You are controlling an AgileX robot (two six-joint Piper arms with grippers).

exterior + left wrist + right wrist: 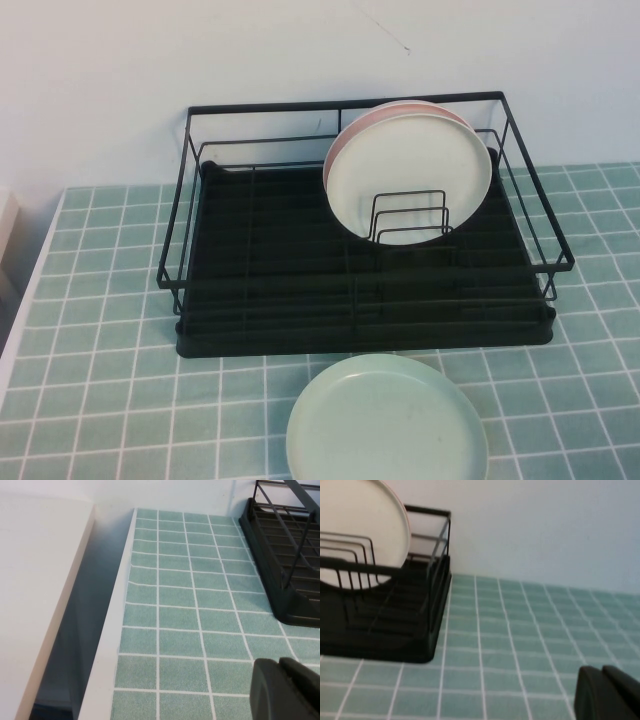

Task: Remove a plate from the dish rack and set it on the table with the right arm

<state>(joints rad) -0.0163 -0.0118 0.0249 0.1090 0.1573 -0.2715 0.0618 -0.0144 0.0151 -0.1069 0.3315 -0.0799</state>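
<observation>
mint-green plate (388,420) lies flat on the tiled table (90,300), just near of the dish rack (260,300). left gripper (287,690) and right gripper (607,692) well above table height; finger state unclear.

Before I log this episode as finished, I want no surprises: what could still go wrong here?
The mint-green plate lies flat on the table at the high view's bottom edge, so it may sit near the table's front and could be knocked off. The cream-white plate and pink plate lean upright in the dish rack; a bump might topple them. The left gripper and right gripper are well above table height.
</observation>
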